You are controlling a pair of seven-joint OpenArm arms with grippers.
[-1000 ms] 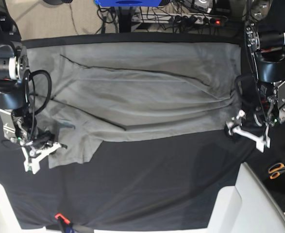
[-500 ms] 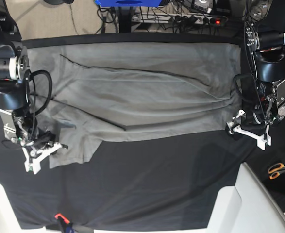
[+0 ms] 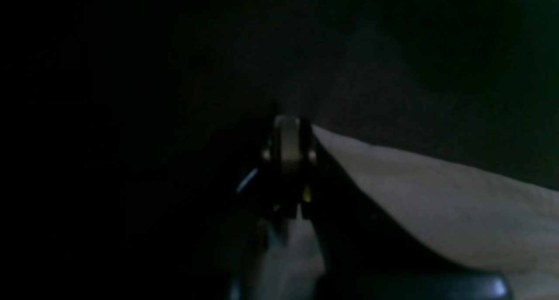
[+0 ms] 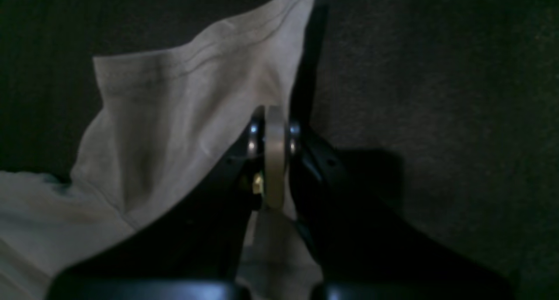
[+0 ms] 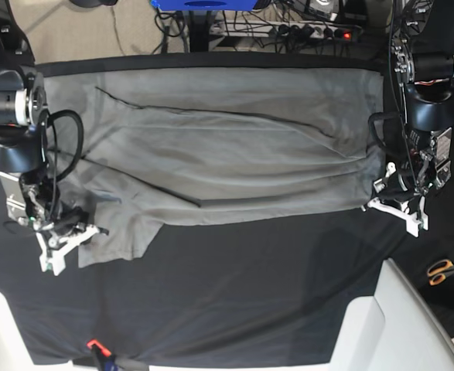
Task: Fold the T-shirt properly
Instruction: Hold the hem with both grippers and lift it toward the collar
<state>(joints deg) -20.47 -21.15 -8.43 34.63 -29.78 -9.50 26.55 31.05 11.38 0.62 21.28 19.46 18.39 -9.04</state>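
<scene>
Base view shows the T-shirt [image 5: 219,147] stretched sideways between both arms; the left tool [image 5: 394,207] pinches its hem corner. The right tool [image 5: 60,239] is clamped on the sleeve edge.

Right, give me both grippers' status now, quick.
Left gripper: jaws shut on a corner of the large plain grey cotton T-shirt.
Right gripper: jaws shut, pinching the T-shirt's edge.

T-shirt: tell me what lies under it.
The T-shirt lies on a black table cloth, which shows around it. Whatever sits beneath the shirt's middle is covered.
</scene>
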